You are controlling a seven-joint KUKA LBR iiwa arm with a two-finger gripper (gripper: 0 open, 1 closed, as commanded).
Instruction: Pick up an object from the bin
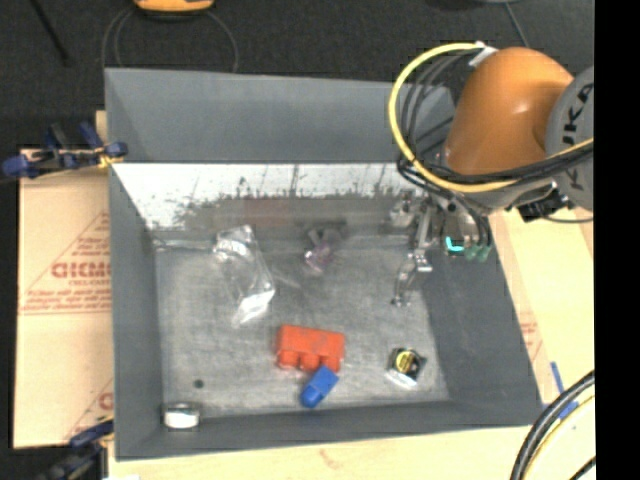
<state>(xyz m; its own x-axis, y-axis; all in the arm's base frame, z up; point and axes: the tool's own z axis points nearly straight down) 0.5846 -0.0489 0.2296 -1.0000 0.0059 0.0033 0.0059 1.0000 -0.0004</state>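
The hand point(407, 286), apparently empty and with an opening I cannot tell, hangs near the right wall of the bin point(135, 298), so reaching for the small black-and-yellow object point(405, 365) at lower right risks scraping that wall or knocking the object aside.

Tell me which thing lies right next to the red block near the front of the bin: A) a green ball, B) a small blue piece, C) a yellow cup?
B: the small blue piece lies right at the lower edge of the red block.
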